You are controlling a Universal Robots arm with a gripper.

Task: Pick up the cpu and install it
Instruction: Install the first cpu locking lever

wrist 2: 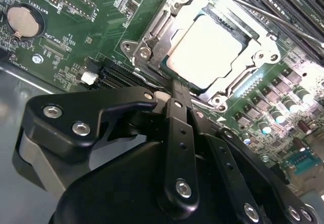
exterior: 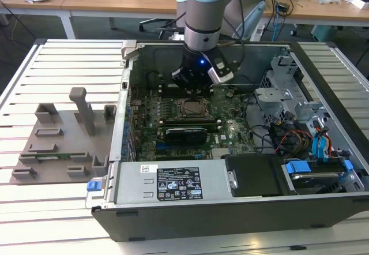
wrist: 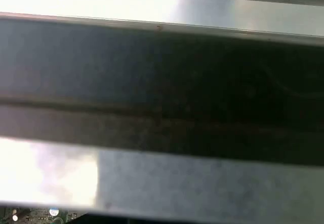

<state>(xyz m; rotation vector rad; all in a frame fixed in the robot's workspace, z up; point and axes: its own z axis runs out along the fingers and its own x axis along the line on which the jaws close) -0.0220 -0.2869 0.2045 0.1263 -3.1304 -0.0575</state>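
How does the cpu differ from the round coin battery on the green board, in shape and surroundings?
The cpu is square with a pale silvery top; the coin battery is round. The cpu sits inside a metal socket frame near the tool; the battery sits in a dark round holder, far from the tool. Both lie flat on the green board.

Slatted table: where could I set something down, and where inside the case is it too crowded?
Free: the slatted table beyond the grey holder plate, and its strip in front of that plate. Crowded: the open case, with the arm over the motherboard, the cpu sitting in its socket, and cables at the exterior view's right.
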